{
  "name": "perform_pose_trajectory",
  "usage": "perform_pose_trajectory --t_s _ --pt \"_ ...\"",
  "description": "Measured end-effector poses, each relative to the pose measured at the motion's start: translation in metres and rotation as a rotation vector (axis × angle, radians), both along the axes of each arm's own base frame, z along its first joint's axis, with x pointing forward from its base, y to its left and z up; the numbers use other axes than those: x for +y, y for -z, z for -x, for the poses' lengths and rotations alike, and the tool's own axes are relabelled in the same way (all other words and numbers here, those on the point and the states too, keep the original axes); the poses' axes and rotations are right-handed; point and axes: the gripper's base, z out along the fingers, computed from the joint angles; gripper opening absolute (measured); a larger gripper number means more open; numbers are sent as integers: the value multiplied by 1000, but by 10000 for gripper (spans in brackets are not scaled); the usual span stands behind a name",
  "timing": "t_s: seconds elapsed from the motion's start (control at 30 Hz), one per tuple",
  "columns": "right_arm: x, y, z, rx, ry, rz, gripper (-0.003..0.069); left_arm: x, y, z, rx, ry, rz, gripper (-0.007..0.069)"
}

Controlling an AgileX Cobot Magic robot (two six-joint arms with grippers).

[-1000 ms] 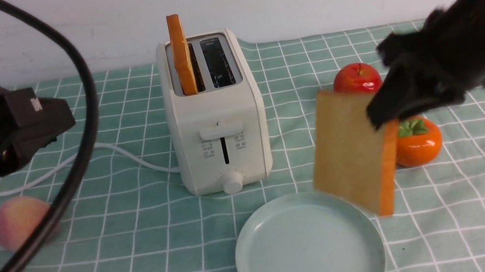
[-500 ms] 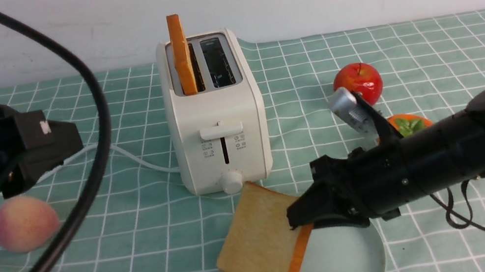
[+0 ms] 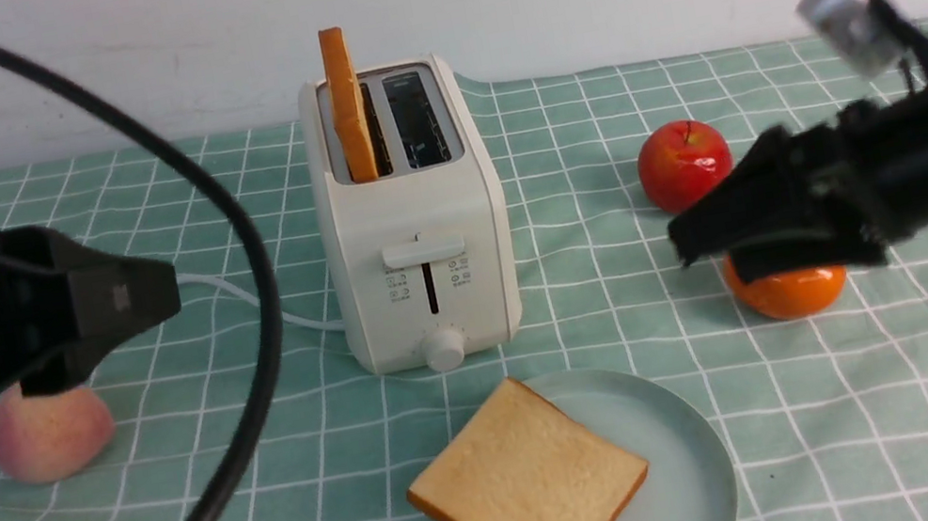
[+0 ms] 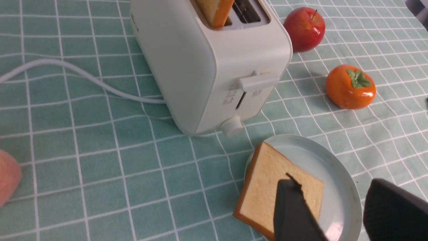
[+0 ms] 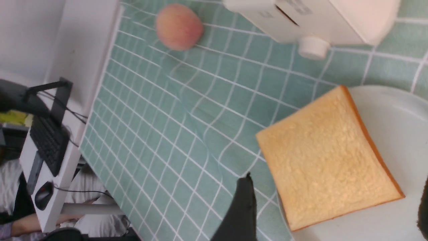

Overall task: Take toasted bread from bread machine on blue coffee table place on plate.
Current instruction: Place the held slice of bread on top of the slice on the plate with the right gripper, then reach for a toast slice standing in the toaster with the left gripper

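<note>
One slice of toasted bread (image 3: 527,483) lies flat on the pale plate (image 3: 698,448), its left corner overhanging the rim. A second slice (image 3: 348,118) stands in the left slot of the cream bread machine (image 3: 417,240) on the blue coffee table (image 3: 182,501). My right gripper (image 3: 695,244) hovers open to the right of the plate, above the persimmon, holding nothing. In the right wrist view its fingers (image 5: 245,201) stand wide apart over the toast (image 5: 327,160). My left gripper (image 3: 138,308) hangs open to the left of the bread machine, empty (image 4: 331,179).
A red apple (image 3: 684,162) and an orange persimmon (image 3: 790,294) sit to the right of the bread machine, a peach (image 3: 51,434) to its left. The white power cord (image 3: 240,290) trails left. A thick black cable (image 3: 248,337) loops across the near left.
The right gripper lowered the toast onto the plate, let go of it, then rose and pulled back to the right. The left gripper stayed almost in place.
</note>
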Motion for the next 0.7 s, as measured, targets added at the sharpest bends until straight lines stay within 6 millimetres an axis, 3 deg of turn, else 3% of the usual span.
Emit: perform_pose_trajectory --t_s 0.1,0.13,0.23,0.33,0.43,0.6,0.7 --pt "-2 -33 9 -82 -22 13 616 -5 -4 -20 12 2 -7 355" --pt "4 -57 22 -150 -50 35 584 -10 -8 -37 32 9 -13 391" --pt "17 -82 51 -233 -109 97 539 -20 -14 -66 79 32 -28 457" --pt "28 -96 85 -302 -127 233 500 -31 -16 -98 129 49 -33 531" --pt "32 -103 107 -362 -96 355 484 -41 -17 -122 148 37 -26 578" --pt "37 -111 127 -428 -41 437 479 -68 -6 -160 180 10 -67 598" --pt "45 -112 134 -447 -46 449 479 -87 13 -187 209 -1 -111 589"
